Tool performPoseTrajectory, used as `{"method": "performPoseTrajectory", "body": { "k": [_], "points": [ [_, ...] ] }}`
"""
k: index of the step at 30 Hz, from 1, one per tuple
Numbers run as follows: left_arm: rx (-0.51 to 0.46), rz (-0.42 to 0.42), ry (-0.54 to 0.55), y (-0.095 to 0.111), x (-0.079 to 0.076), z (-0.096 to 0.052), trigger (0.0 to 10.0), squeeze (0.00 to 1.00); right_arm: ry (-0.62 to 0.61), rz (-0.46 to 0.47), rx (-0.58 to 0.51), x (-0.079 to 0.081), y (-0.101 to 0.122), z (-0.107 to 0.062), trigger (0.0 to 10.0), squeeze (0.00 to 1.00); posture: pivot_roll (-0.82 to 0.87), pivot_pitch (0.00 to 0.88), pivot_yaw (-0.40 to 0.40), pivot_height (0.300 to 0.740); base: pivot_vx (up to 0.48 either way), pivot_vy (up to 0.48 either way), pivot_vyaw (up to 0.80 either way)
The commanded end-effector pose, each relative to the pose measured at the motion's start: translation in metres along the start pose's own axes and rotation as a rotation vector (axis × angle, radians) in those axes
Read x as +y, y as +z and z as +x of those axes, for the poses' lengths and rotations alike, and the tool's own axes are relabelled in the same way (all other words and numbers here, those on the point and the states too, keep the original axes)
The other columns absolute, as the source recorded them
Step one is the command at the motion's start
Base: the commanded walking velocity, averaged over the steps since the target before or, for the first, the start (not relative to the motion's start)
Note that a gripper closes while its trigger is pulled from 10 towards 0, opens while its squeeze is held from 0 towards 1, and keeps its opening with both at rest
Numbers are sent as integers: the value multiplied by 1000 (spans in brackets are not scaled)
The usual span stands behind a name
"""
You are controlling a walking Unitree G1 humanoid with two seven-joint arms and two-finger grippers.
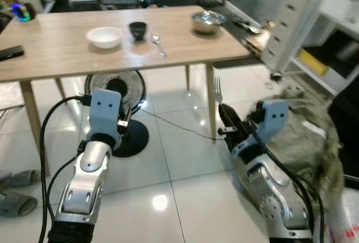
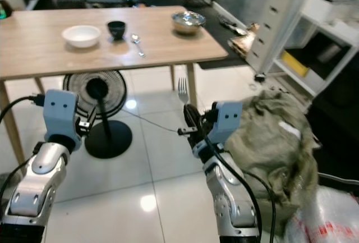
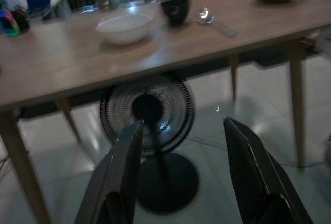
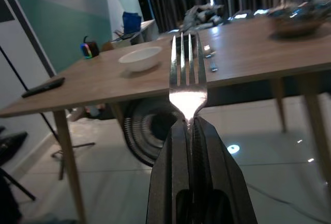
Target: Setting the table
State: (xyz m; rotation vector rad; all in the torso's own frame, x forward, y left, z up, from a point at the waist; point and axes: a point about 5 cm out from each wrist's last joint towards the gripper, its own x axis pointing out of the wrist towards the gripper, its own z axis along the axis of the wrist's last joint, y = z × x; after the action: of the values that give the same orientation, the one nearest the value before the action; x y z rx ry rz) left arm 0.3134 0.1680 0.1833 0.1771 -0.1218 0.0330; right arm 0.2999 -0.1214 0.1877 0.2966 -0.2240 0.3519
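Right gripper (image 4: 189, 131) clamped on fork (image 4: 188, 76), tines forward, well short of table (image 1: 67, 58). Left gripper (image 3: 183, 146) open, empty. Carrying step; next, walk closer, lay fork beside white bowl (image 1: 105, 36).

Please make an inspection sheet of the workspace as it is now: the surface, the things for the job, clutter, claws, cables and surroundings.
Surface: wooden table, light top.
Job's things: white bowl, dark cup, spoon, metal bowl on the table; fork about level in the right claw.
Clutter: black phone-like item at the table's left edge.
Claws: left claw open, below table height; right claw shut on the fork.
Cables: black cables along the arms; thin cord across the floor.
Surroundings: floor fan under the table, white drawers, crumpled cloth.
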Motion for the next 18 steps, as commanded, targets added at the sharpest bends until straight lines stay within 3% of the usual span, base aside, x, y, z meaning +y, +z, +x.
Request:
{"method": "performPoseTrajectory", "body": {
  "k": [1, 18],
  "points": [
    [8, 5, 0, -2, -1, -1, 10000, 0, -33, 11, 0, -6, 0, 0, 10000, 0, -57, 0, 33, 740, 480, 0, 0],
    [6, 10, -2, -1, 0, 0, 10000, 0, -122, 49, -43, -18, 7, 3, 10000, 0, -49, 0, 34, 740, 480, 0, 0]
  ]
}}
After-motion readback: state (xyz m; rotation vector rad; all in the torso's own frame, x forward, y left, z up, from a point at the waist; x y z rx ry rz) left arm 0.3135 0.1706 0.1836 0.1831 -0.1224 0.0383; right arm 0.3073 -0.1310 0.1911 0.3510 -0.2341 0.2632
